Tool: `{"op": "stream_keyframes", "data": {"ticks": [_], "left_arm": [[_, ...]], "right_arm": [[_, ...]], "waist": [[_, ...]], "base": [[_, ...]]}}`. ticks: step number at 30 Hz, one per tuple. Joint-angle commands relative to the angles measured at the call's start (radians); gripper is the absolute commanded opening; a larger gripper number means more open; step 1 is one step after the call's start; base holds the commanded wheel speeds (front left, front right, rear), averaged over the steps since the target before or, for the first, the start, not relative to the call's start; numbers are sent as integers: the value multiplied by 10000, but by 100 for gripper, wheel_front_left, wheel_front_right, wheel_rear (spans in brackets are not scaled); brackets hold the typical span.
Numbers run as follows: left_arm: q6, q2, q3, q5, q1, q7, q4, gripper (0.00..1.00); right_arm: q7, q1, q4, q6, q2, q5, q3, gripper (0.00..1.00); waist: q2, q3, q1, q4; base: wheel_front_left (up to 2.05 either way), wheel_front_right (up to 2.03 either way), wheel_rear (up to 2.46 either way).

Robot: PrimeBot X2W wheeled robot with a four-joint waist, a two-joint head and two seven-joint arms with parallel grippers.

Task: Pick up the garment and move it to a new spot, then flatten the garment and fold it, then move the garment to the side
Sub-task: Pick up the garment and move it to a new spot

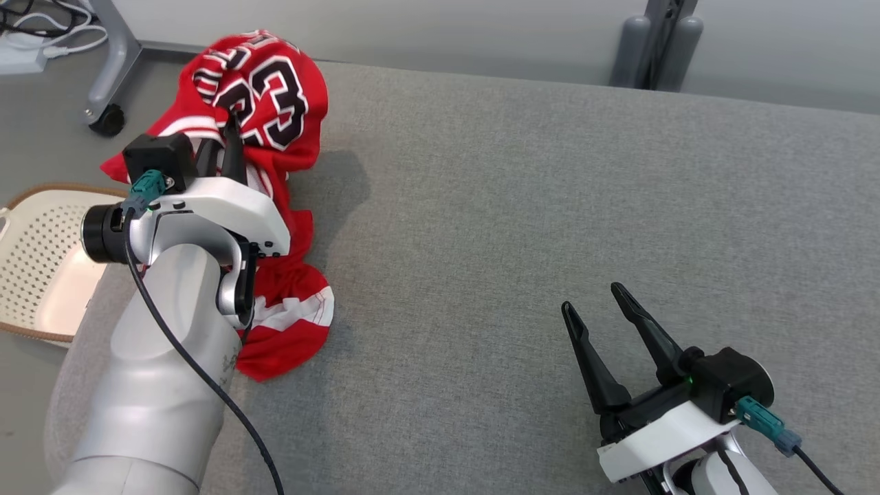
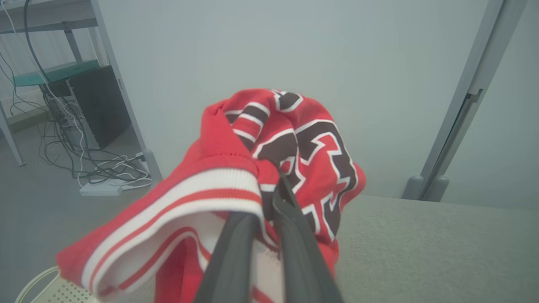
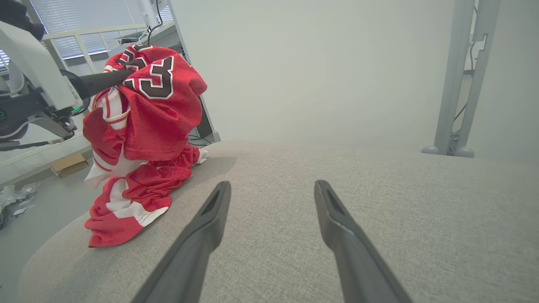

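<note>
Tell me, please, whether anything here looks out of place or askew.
Only the red jersey: it is crumpled, its top pinched and lifted by the left claw, its lower part trailing at the left edge of the grey padded surface. Nothing looks damaged.

Silver forearm, black cable, teal plug, dark right pincer

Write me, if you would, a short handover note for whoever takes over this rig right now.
Left gripper: shut on the red jersey, bunched and lifted near the left edge of the grey cushion; its lower end lies on the cushion.
Right gripper: open, empty, over the cushion, apart from the jersey.
Done: grasp made.
To do: carry it to a new spot, flatten, fold, move aside.
</note>
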Motion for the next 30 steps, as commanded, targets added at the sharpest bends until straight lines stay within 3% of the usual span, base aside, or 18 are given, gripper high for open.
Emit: {"op": "stream_keyframes", "data": {"ticks": [1,8,15,30], "left_arm": [[75,23,36,144,250,-62,-451,0],[93,76,-202,716,966,-66,-2728,0],[95,-15,-597,791,1295,154,-4006,0],[-65,-162,-1876,1113,1323,984,-5251,0]], "right_arm": [[-72,165,47,1,0,5,-61,100],[-72,376,35,1,197,-51,-279,100],[-72,365,-308,1,276,-188,-989,100],[-52,123,-1140,1,286,356,-1549,100]], "waist": [[0,-234,0,-226],[0,-720,0,-987],[0,-787,0,-2205],[0,-74,0,-4926]], "base": [[0,0,0],[0,0,0],[0,0,0],[0,0,0]]}}
